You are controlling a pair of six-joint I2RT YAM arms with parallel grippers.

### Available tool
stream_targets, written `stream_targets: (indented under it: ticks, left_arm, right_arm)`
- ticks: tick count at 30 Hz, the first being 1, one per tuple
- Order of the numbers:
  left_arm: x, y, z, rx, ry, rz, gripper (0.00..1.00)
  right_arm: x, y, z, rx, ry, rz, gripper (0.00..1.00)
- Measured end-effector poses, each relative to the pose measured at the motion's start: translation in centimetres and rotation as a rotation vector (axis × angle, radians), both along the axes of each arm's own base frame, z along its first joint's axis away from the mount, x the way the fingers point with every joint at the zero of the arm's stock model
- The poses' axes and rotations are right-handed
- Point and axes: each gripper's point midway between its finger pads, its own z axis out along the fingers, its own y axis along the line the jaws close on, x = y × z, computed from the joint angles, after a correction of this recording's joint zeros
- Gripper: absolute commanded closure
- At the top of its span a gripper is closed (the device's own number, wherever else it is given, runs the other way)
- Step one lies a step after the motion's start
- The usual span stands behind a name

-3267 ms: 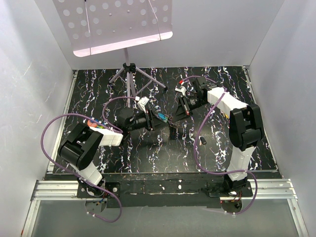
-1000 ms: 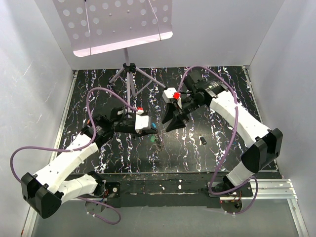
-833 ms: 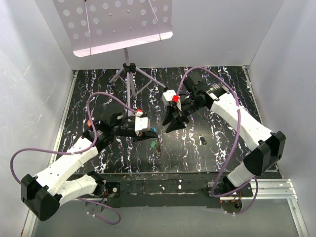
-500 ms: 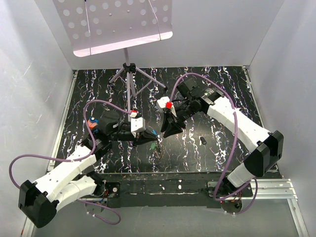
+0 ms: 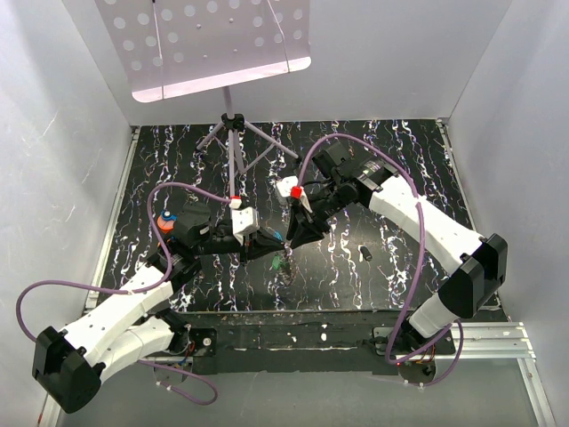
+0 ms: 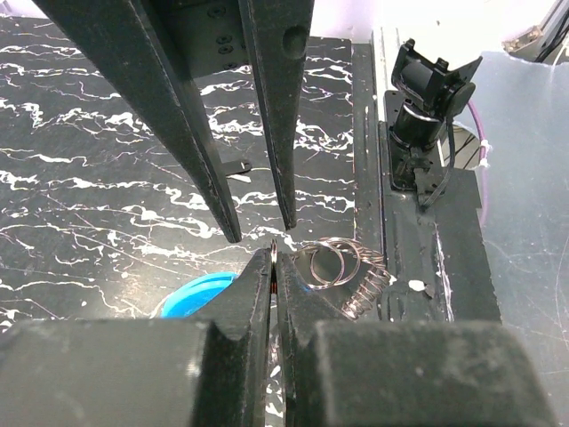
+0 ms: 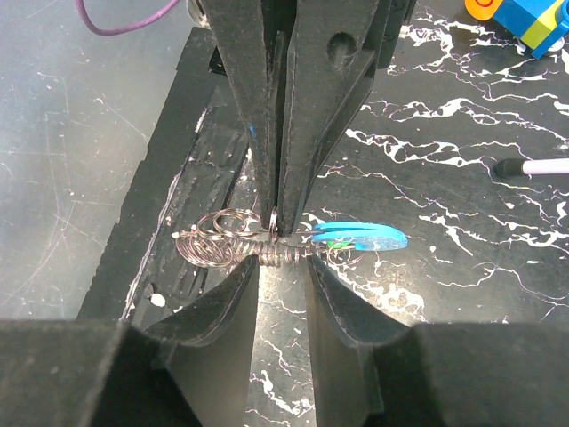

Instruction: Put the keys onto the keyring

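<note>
Keyring (image 7: 267,249) partly behind pinched tips of left gripper (image 7: 274,213)

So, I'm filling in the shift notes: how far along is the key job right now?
Done: the left gripper has its jaws shut on a ring of the keyring. In hand: the right gripper, jaws open, straddles the keyring right next to the left one. Left: blue and green keys show threaded on it, so at most part of the threading remains.
</note>
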Motion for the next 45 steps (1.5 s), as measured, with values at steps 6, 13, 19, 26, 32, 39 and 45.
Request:
stream_targets:
  ticks: [6,13,19,26,32,39,45]
  left_arm:
    - [0.3,0.0,0.3,-0.012,0.011,0.023,1.0]
    - [0.7,0.0,0.3,-0.015,0.026,0.045,1.0]
    - [0.9,0.0,0.2,-0.013,0.042,0.06,1.0]
    - [1.1,0.0,-0.1,-0.008,0.063,0.075,1.0]
    - [1.2,0.0,-0.1,-0.007,0.064,0.084,1.0]
    - [0.6,0.9,0.1,0.006,-0.027,0.076,1.0]
    - [-0.3,2.0,2.3,-0.023,-0.21,0.066,1.0]
  right_arm:
    - [-0.3,0.2,-0.1,-0.007,0.005,0.006,0.68]
    - [-0.6,0.3,-0.2,-0.019,0.01,0.005,0.71]
    - [-0.4,0.4,-0.2,-0.028,0.012,-0.007,0.74]
    - [0.1,0.6,-0.3,-0.04,0.012,-0.043,0.74]
    - [0.8,0.5,-0.5,-0.062,-0.009,-0.067,0.61]
    - [2.7,-1.8,2.1,-0.121,-0.178,-0.06,0.53]
    - [2.8,-2.6,4.6,-0.084,-0.278,-0.031,0.51]
